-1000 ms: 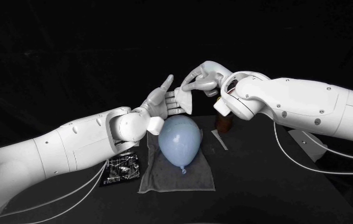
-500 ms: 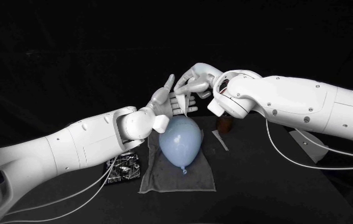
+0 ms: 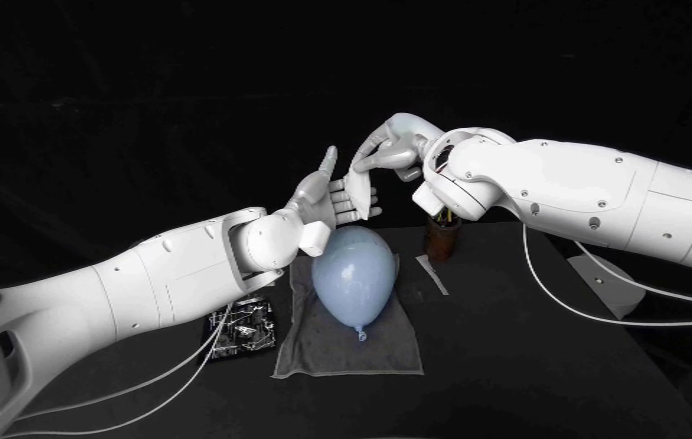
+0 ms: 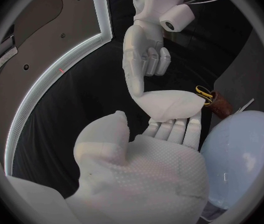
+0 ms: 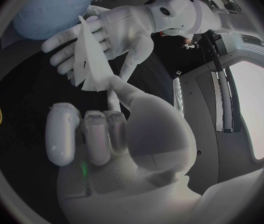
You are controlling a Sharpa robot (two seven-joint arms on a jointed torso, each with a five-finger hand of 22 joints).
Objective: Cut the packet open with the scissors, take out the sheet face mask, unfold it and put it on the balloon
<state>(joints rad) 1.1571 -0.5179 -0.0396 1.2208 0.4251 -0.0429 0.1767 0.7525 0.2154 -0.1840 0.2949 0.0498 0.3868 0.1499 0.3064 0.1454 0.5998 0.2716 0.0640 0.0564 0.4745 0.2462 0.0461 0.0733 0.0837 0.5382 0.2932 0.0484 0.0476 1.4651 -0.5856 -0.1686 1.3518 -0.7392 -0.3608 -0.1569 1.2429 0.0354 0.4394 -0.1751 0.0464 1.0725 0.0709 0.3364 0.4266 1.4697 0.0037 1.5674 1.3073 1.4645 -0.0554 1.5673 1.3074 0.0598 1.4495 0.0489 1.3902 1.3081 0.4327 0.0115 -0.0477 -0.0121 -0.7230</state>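
Above the far end of the balloon (image 3: pixel 353 277) the two hands meet. The right hand (image 3: pixel 387 151) pinches the folded white sheet face mask (image 5: pixel 89 59) in its fingers. The mask rests against the left hand (image 3: pixel 335 199), whose fingers are spread flat and grip nothing. Under the balloon a grey cloth (image 3: pixel 310 354) lies on the tabletop (image 3: pixel 548 359). The packet (image 3: pixel 242 327) lies near the balloon, just off the cloth's edge. The scissors (image 4: pixel 200 88) stand in a brown holder (image 3: pixel 438 242) to the right of the balloon's far end.
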